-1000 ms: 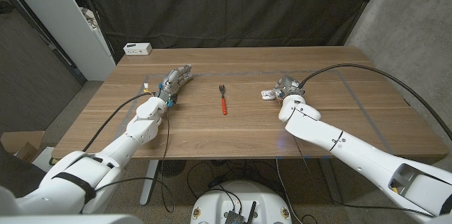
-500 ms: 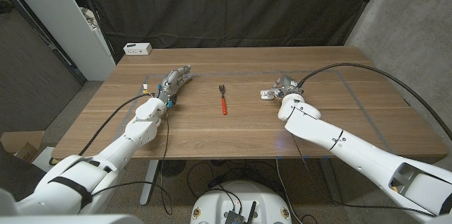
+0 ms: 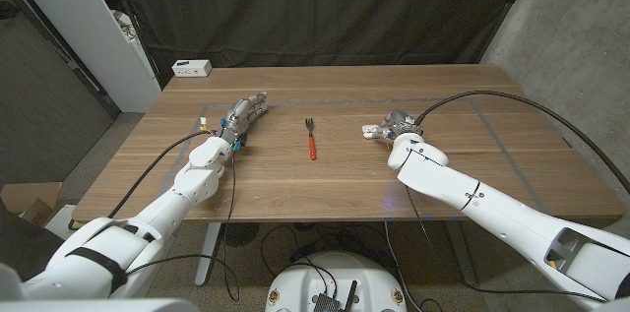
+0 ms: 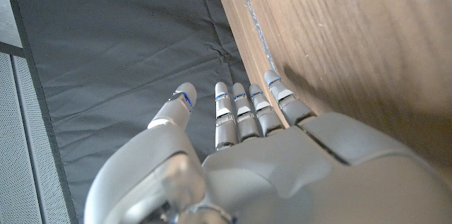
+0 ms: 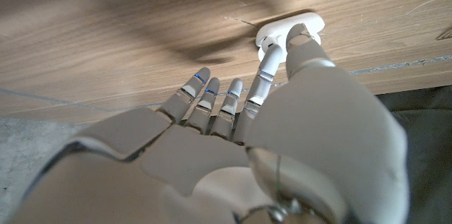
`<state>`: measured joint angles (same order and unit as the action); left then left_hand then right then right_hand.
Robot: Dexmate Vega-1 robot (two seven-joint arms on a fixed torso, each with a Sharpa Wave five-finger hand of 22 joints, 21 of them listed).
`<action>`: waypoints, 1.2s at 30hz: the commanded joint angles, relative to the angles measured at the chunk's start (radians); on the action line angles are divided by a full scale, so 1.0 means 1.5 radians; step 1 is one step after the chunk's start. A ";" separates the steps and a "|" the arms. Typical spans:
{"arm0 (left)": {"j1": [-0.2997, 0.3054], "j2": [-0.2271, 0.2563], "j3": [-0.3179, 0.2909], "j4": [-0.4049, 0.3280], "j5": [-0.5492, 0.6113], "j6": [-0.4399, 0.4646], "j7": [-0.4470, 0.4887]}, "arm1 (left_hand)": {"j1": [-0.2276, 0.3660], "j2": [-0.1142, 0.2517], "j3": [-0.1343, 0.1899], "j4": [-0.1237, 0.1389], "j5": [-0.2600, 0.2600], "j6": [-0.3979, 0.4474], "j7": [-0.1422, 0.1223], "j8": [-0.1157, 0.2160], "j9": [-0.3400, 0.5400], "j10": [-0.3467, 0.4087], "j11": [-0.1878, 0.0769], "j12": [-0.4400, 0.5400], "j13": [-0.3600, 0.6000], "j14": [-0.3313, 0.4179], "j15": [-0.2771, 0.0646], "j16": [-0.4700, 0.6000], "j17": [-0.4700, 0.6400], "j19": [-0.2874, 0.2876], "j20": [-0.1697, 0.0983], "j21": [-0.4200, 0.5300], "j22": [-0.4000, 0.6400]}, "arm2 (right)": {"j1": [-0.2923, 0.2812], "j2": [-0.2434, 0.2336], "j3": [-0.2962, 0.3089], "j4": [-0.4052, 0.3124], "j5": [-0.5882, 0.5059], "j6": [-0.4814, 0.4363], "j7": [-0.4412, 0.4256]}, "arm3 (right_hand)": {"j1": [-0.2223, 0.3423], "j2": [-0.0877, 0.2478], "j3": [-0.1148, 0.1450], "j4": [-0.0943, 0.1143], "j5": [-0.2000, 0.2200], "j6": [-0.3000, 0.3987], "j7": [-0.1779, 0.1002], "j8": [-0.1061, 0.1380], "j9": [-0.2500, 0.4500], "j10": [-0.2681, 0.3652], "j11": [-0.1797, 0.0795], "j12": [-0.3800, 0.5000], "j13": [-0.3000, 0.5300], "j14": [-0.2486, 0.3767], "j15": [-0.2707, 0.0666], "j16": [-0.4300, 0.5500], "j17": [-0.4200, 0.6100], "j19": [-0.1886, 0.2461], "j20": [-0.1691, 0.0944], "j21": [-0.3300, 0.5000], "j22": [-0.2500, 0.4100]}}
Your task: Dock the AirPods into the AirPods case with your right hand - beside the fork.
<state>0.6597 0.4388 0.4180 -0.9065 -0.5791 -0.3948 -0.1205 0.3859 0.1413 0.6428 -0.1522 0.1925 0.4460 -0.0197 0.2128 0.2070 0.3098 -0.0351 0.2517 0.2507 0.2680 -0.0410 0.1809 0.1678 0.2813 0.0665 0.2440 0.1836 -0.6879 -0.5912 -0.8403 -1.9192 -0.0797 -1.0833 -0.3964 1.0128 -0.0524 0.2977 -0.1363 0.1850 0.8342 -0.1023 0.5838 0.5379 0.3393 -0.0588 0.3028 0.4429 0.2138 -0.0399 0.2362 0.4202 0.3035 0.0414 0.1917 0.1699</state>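
Right robot hand pinching the white AirPods case, centre-right of frame.
The pinch looks shallow; it may slip toward the fork.

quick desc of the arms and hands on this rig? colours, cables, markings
Both arms have glossy white rounded shells with black bands at the joints and a black cable looping alongside. The left hand and right hand are grey metal; the fingers are pale grey with thin blue bands near the tips.

Small white AirPods case flat on the wooden table, right of the red-handled fork, well apart.
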 commanded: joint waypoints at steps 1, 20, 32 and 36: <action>0.008 0.004 0.001 -0.009 0.003 0.002 0.006 | 0.011 -0.003 0.001 -0.006 0.004 0.003 -0.009 -0.002 0.002 0.003 -0.003 -0.001 0.002 0.000 -0.022 -0.002 0.000 0.002 0.012 -0.001 0.003 | 0.001 -0.002 0.002 -0.009 0.023 -0.017 -0.001 | -0.010 -0.001 -0.001 0.005 0.000 -0.006 0.001 -0.005 -0.003 -0.005 0.000 -0.002 0.002 -0.004 -0.054 -0.003 0.003 0.001 0.007 -0.002 0.002; -0.013 -0.002 0.003 0.022 0.005 -0.006 -0.007 | 0.018 -0.007 -0.003 -0.009 0.006 0.002 -0.011 -0.004 0.001 0.004 -0.003 -0.001 0.001 0.000 -0.021 -0.001 0.000 0.002 0.018 -0.003 0.003 | -0.041 0.057 0.055 -0.042 0.035 -0.069 -0.110 | -0.074 0.007 -0.006 0.021 -0.003 -0.082 0.037 -0.046 -0.037 -0.016 0.041 -0.011 0.008 0.010 -0.028 0.001 0.004 0.036 0.019 0.008 0.003; -0.038 -0.003 0.004 0.056 0.007 -0.009 -0.023 | 0.022 -0.007 -0.005 -0.010 0.006 0.000 -0.014 -0.005 0.001 0.004 -0.003 -0.002 0.002 0.000 -0.022 0.000 0.000 0.002 0.020 -0.003 0.004 | -0.011 0.089 0.042 0.017 0.055 -0.087 -0.119 | -0.074 0.009 0.004 0.013 -0.001 -0.064 0.055 -0.051 -0.053 -0.010 0.039 -0.013 0.005 0.020 -0.028 -0.001 -0.002 0.038 0.021 0.007 0.003; -0.047 -0.006 0.005 0.072 0.007 -0.012 -0.030 | 0.024 -0.007 -0.006 -0.010 0.006 -0.001 -0.015 -0.006 0.001 0.004 -0.003 -0.002 0.002 -0.001 -0.022 0.000 0.000 0.002 0.021 -0.004 0.004 | -0.004 0.099 0.040 0.033 0.063 -0.099 -0.122 | -0.075 0.009 0.005 0.011 -0.001 -0.060 0.058 -0.053 -0.056 -0.010 0.042 -0.014 0.004 0.021 -0.027 -0.001 -0.003 0.038 0.021 0.006 0.003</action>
<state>0.6198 0.4346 0.4232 -0.8451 -0.5710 -0.4051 -0.1446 0.4111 0.1344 0.6387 -0.1645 0.1963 0.4424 -0.0337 0.2052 0.2069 0.3098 -0.0350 0.2517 0.2510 0.2680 -0.0410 0.1809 0.1678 0.2809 0.0876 0.2402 0.1836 -0.7182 -0.4805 -0.7716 -1.9271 -0.0100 -1.1998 -0.5610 0.9090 -0.0432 0.2969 -0.1182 0.1816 0.7312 -0.0195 0.5063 0.4541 0.3177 0.0020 0.2866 0.4495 0.2342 -0.0377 0.2362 0.4140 0.3522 0.0748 0.1965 0.1698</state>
